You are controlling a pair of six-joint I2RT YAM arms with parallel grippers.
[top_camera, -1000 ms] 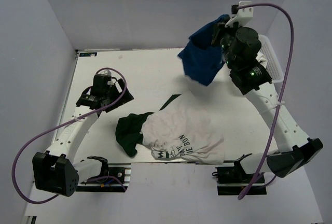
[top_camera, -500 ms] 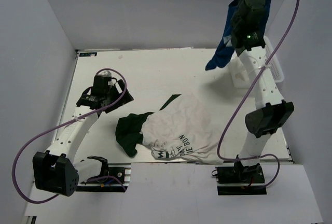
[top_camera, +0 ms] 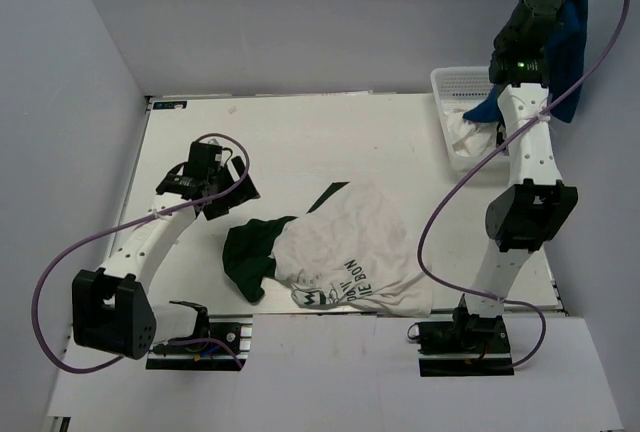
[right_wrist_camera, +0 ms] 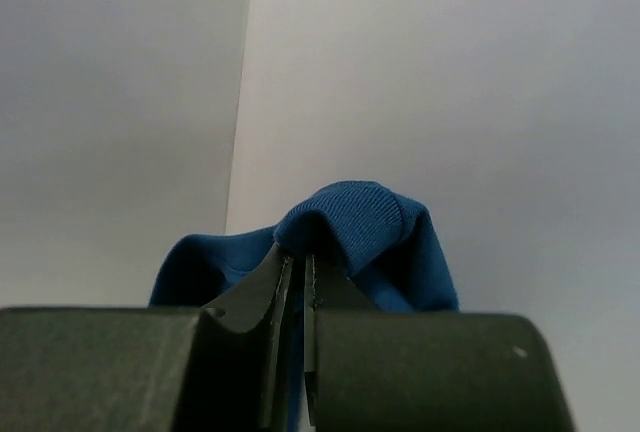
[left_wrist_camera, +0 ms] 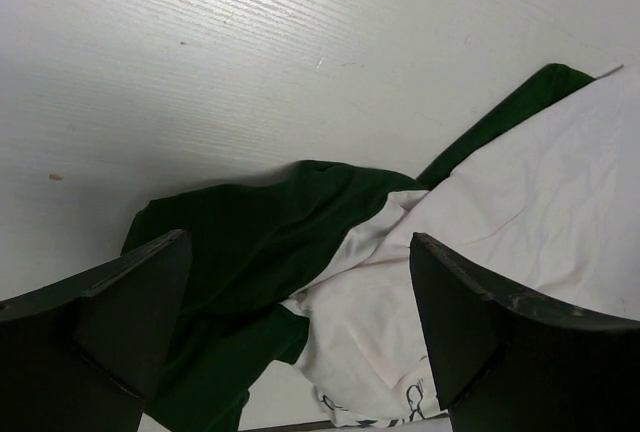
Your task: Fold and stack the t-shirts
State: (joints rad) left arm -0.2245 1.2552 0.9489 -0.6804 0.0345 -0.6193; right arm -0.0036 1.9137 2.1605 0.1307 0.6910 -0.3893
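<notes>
While my right hand [right_wrist_camera: 295, 257] holds the blue t-shirt [right_wrist_camera: 370, 222] high near the basket [top_camera: 452, 80] and my left hand [left_wrist_camera: 300, 337] hangs wide, I judge it next needs lowering into the basket.

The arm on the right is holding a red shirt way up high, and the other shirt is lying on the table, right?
Not red. The right gripper holds up a blue shirt, as the right wrist view shows. The white and green shirt does lie on the table.

The white t-shirt with dark green sleeves [top_camera: 352, 244] bears a dark chest print [top_camera: 345, 289], upside down and creased; only the letters "BO" read with any certainty.
</notes>
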